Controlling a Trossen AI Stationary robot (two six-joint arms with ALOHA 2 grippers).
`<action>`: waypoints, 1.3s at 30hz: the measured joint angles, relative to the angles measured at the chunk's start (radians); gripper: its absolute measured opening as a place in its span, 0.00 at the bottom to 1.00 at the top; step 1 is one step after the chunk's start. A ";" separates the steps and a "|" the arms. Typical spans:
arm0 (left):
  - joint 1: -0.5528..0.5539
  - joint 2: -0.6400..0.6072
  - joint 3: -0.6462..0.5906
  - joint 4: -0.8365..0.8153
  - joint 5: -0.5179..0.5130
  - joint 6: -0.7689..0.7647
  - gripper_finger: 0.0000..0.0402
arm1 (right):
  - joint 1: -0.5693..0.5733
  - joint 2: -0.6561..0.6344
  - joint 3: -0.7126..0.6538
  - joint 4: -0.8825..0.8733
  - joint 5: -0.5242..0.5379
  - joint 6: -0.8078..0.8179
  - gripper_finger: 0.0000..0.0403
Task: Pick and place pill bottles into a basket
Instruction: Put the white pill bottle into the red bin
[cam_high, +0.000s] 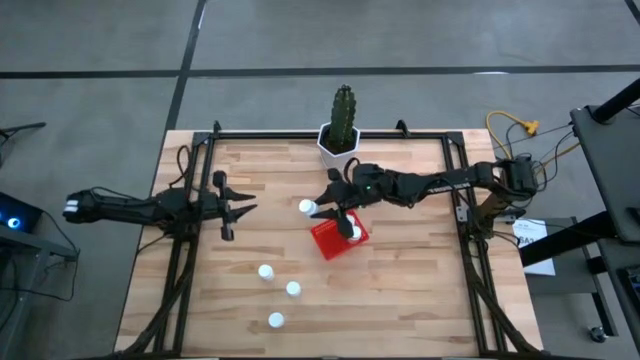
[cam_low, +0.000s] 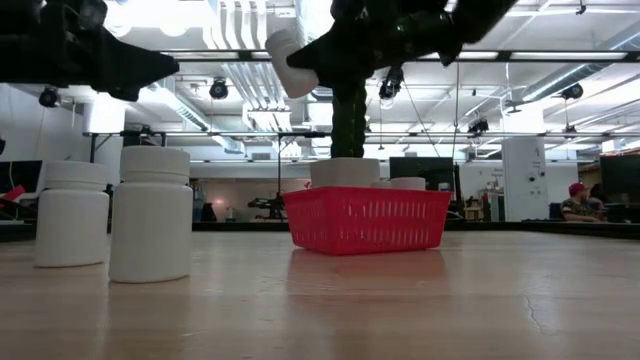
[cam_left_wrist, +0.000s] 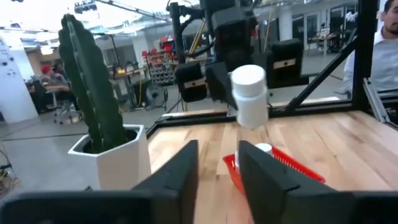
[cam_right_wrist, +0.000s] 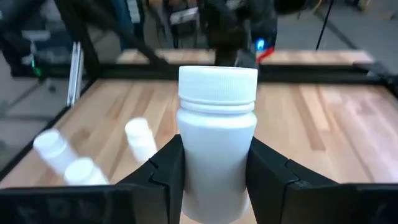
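The right gripper (cam_right_wrist: 214, 171) is clamped around a small white cylindrical pill bottle (cam_right_wrist: 217, 134) with a ribbed round cap, holding it upright in the air just beside the small red meshed plastic basket (cam_high: 338, 238), which already holds bottles. Three more white bottles (cam_high: 266, 272) stand apart on the wooden table (cam_high: 400, 280). The left gripper (cam_high: 240, 207) waits with fingers apart.

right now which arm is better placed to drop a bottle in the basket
Right: the right gripper holds a pill bottle lifted just beside the red basket. The left gripper is empty, farther off.
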 joint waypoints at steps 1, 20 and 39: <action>0.000 0.012 0.004 0.002 0.000 -0.001 0.29 | 0.007 0.004 0.023 -0.050 0.001 -0.007 0.30; 0.000 0.262 0.119 0.027 0.135 -0.194 0.73 | 0.032 0.063 0.315 -0.615 0.064 -0.082 0.29; -0.014 0.724 0.370 0.080 0.188 -0.176 0.73 | 0.038 0.106 0.336 -0.732 0.057 -0.083 0.29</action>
